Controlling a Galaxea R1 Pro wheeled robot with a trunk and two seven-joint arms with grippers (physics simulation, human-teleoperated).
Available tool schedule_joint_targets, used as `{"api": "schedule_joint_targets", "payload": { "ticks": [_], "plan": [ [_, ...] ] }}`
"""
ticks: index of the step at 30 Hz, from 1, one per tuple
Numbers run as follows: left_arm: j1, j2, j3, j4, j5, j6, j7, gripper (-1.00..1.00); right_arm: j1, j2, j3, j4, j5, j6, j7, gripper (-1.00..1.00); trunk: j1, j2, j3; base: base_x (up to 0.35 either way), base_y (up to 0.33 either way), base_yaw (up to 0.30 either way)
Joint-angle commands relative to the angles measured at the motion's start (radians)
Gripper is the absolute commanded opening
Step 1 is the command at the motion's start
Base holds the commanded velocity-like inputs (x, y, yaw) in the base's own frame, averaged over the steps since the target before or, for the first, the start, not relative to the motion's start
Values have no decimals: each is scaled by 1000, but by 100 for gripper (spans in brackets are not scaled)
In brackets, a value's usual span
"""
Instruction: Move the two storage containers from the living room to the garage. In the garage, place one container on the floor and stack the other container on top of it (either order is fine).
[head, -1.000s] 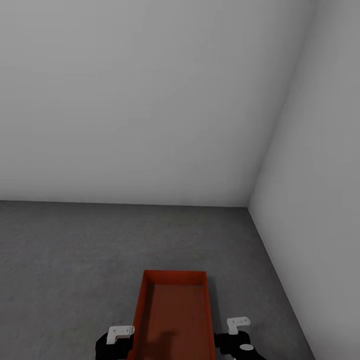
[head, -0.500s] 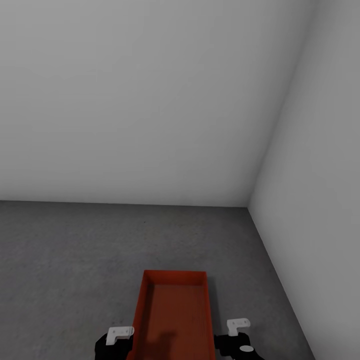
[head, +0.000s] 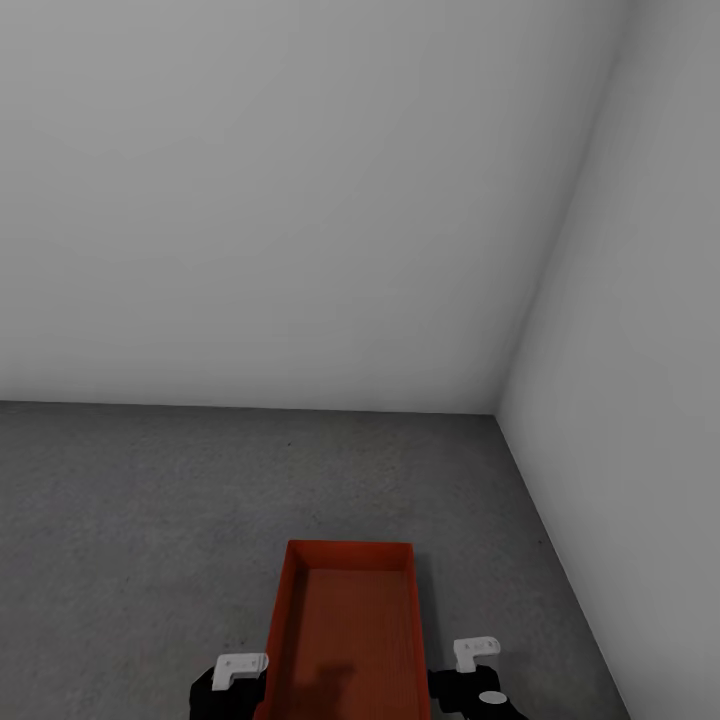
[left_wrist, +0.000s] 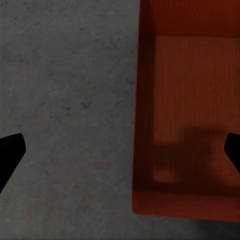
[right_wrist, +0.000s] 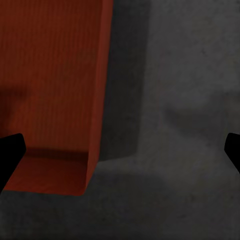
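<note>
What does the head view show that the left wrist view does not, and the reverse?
Head view adds: two pale grey walls meeting in a corner, and the right arm beside the container. Left wrist view adds: the left gripper from close, its dark fingertips wide apart, one over the container, one over the floor. Both share: the orange-red container and the grey concrete floor.

Left end effector (head: 232, 672) and right end effector (head: 470, 660) hang low, fingers spread wide.

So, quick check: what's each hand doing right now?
Left hand: open, holding nothing, astride the tub's left wall.
Right hand: open, holding nothing, astride its right wall.
</note>
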Motion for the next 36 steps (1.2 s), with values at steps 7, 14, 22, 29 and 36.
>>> {"api": "schedule_joint_targets", "payload": {
  "ticks": [7,14,22,29,36],
  "plan": [
    [-1,-2,-4,-3,0,-2,6,100,-1,0,9,1,2,-2,-7,100,0,0,-1,0,0,0],
    [-1,-2,-5,-5,1,-3,6,100,-1,0,9,1,2,-2,-7,100,0,0,-1,0,0,0],
    [-1,-3,-5,-5,1,-3,6,100,-1,0,9,1,2,-2,-7,100,0,0,-1,0,0,0],
    [-1,-3,-5,-5,1,-4,6,100,-1,0,9,1,2,-3,-7,100,0,0,-1,0,0,0],
    [2,-6,-4,-2,0,-38,6,100,3,0,9,27,3,-5,13,100,0,0,-1,0,0,0]
  ]
}}
